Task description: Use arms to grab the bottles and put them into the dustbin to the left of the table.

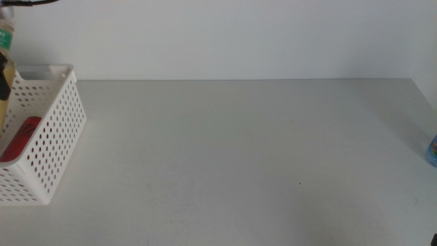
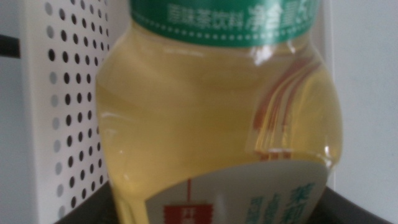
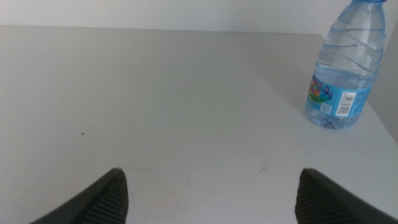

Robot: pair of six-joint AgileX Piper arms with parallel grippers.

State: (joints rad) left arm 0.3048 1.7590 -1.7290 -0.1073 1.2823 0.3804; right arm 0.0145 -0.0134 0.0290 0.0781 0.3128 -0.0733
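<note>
The pale-yellow drink bottle [image 2: 217, 112] with its green-white label fills the left wrist view, and my left gripper [image 2: 217, 214] is shut on it. In the middle view this bottle [image 1: 5, 41] hangs at the far left, above the dustbin [image 1: 58, 130], a white perforated basket. The red cola can [image 1: 20, 137] lies inside the dustbin and shows through the open top. At the table's right edge stands the small clear water bottle [image 1: 432, 150] [image 3: 342, 68], upright. My right gripper [image 3: 211, 193] is open and low over the table [image 1: 239, 150], a good way short of the water bottle.
The dustbin's holed wall [image 2: 68, 106] stands close beside the held bottle. A pale wall runs behind the table's far edge. The right arm is outside the middle view.
</note>
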